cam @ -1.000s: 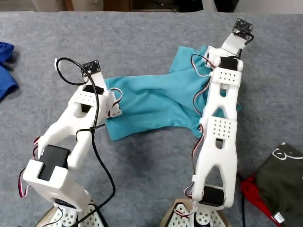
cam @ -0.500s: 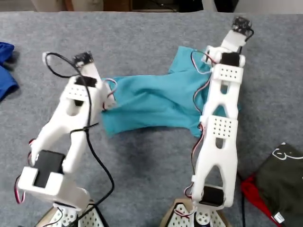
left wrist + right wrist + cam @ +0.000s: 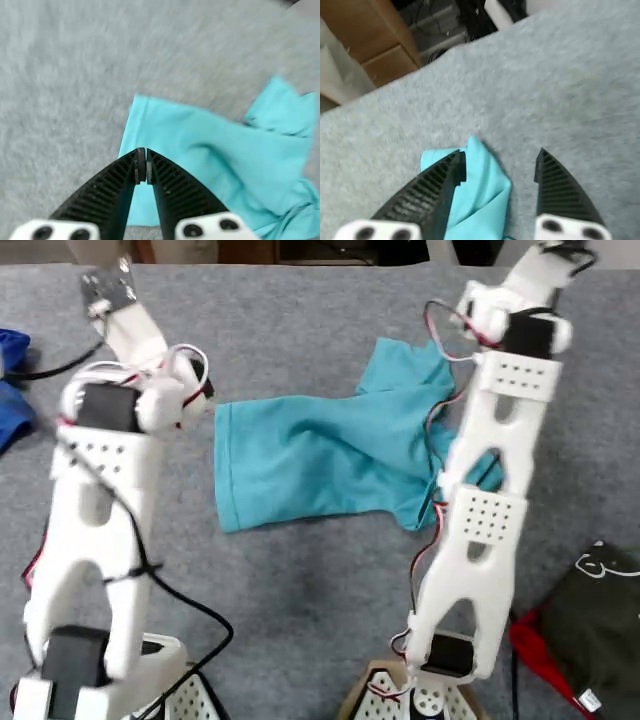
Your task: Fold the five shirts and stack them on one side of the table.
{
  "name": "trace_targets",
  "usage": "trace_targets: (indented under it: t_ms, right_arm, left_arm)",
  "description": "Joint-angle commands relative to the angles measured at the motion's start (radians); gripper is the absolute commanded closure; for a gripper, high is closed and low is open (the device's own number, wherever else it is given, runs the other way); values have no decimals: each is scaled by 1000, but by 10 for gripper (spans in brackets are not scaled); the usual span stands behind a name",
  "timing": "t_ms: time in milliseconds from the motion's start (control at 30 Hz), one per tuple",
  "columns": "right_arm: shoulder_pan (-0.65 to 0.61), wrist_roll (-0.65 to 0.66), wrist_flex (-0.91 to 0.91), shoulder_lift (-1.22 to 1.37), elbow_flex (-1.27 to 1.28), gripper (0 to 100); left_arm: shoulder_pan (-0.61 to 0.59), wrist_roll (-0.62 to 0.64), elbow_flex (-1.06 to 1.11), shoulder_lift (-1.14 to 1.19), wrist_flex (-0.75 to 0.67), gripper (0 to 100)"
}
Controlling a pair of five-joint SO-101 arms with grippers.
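Observation:
A teal shirt (image 3: 320,460) lies spread on the grey table (image 3: 300,600), hem toward the left arm (image 3: 100,450), and one sleeve folded over at the back right. In the left wrist view my left gripper (image 3: 141,167) hangs above the hem of the teal shirt (image 3: 225,160), shut with nothing between its fingers. The right arm (image 3: 500,430) stands raised over the shirt's right side. My right gripper (image 3: 501,160) is open above the tip of the shirt's sleeve (image 3: 480,195) and holds nothing.
A blue garment (image 3: 12,380) lies at the table's left edge. A dark olive garment (image 3: 600,610) lies on a red one (image 3: 535,650) at the front right. Wooden furniture (image 3: 375,45) stands beyond the table's far edge.
The left arm pulled the shirt's hem leftward, let go of it and rose. The right arm also lifted off the shirt. The hem now lies flat.

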Motion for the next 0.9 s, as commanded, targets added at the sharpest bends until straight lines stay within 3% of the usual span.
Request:
trace_targets:
  t_ms: [0, 200, 333, 500, 633, 867]
  right_arm:
    - [36, 41, 41, -110, -47, 762]
    - [-47, 107, -35, -47, 59, 760]
    - [-128, 127, -206, 19, 203, 760]
    - [-209, 133, -454, 101, 343, 763]
    - [-234, 166, -632, 216, 414, 763]
    - [-200, 176, -641, 355, 357, 772]
  left_arm:
    - [-3, -21, -58, -51, 54, 978]
    - [-6, -11, 199, 59, -147, 964]
    - [-6, 43, 365, 185, -362, 902]
    - [-2, 80, 476, 323, -523, 871]
    - [-2, 78, 485, 403, -559, 868]
    - [-2, 75, 463, 432, -560, 868]
